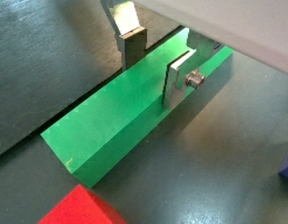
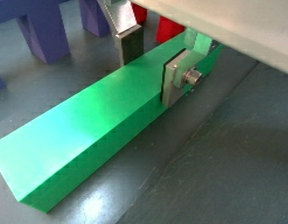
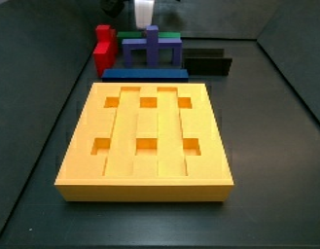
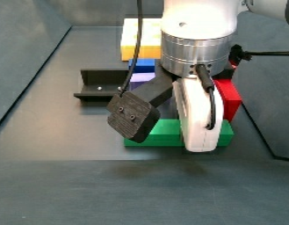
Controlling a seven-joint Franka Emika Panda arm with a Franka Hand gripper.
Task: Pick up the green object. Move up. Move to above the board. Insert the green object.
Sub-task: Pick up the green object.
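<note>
The green object (image 1: 111, 118), a long plain bar, lies flat on the dark floor and shows in both wrist views (image 2: 94, 131). My gripper (image 1: 156, 79) straddles it near one end, with a silver finger against each long side, shut on it (image 2: 152, 80). In a side view the bar (image 4: 164, 134) rests on the floor under the gripper body (image 4: 188, 97), which hides the fingers. The board (image 3: 147, 122), a yellow-orange slab with six square holes, lies in front of the pieces, apart from the gripper. Its yellow edge (image 4: 137, 33) shows behind the arm.
A blue flat bar (image 3: 143, 73), a purple cross-shaped block (image 3: 152, 47) and a red block (image 3: 104, 49) stand close to the green bar. The dark fixture (image 4: 105, 83) stands beside them. Dark walls ring the floor.
</note>
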